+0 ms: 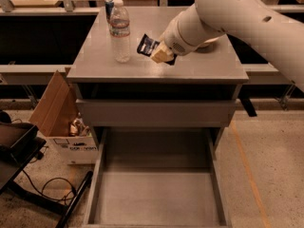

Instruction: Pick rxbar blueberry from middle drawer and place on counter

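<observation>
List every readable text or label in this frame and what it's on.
None reads cleanly.
rxbar blueberry, held above the counter by the gripper: pale print, too blurred.
Water bottle label: too blurred.
Can behind it: no legible text.
Cardboard box on the floor: dark print, too small to read.

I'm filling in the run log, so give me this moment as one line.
gripper: over grey metal counter | holding: dark-wrapped flat snack bar | wide grey metal drawer: open
</observation>
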`<act>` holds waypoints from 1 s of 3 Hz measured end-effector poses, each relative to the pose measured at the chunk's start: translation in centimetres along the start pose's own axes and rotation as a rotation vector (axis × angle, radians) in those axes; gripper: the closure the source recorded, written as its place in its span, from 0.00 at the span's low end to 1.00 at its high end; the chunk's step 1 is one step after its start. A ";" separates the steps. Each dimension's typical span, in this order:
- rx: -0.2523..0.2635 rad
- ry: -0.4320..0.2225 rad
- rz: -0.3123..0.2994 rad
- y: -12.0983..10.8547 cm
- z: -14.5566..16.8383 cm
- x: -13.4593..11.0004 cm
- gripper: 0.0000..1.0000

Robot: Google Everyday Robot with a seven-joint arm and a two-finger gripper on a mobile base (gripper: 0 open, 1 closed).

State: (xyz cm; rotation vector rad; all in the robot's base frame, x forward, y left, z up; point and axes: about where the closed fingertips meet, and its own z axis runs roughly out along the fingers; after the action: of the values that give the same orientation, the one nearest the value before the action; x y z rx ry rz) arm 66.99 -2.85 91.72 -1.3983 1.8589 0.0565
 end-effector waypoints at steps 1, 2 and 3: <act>-0.006 -0.024 -0.016 -1.7 3.6 1.1 1.00; 0.004 -0.035 0.003 -3.5 7.2 2.2 0.82; 0.000 -0.035 0.007 -3.5 7.8 2.4 0.59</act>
State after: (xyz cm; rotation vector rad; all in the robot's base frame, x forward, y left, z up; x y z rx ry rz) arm 74.08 -2.46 86.30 -1.3823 1.8345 0.0842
